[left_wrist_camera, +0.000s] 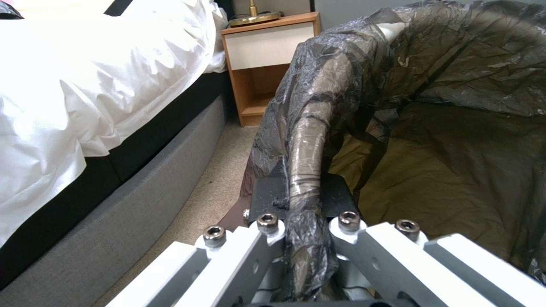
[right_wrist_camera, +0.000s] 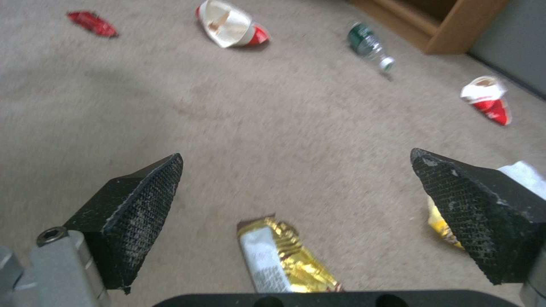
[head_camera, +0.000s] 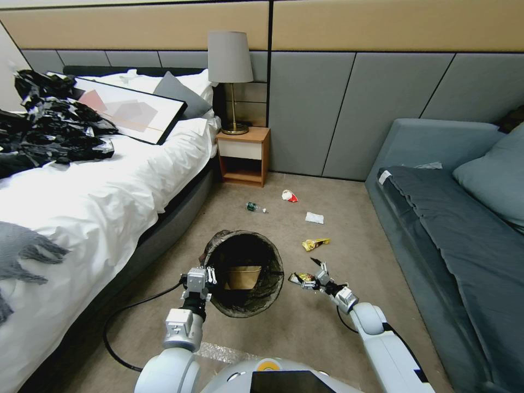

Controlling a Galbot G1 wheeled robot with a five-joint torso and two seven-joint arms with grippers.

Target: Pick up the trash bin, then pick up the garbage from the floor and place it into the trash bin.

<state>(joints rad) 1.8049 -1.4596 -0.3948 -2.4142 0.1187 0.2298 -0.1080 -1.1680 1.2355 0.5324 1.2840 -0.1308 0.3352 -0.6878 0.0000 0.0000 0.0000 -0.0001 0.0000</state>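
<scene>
The left gripper [head_camera: 203, 277] is clamping the trash bin [head_camera: 245, 281] rim; the right gripper [head_camera: 315, 274] is hovering spread over a gold wrapper [right_wrist_camera: 284, 256], its print unreadable.

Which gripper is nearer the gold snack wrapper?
Right. The right gripper hangs open just above the gold snack wrapper; the left gripper is shut on the trash bin rim, across the bin.

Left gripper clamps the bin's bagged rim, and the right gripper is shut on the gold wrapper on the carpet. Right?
Not quite. The right gripper is open, pads wide apart over the gold wrapper, as the right wrist view shows. The left gripper does clamp the trash bin rim.
</scene>
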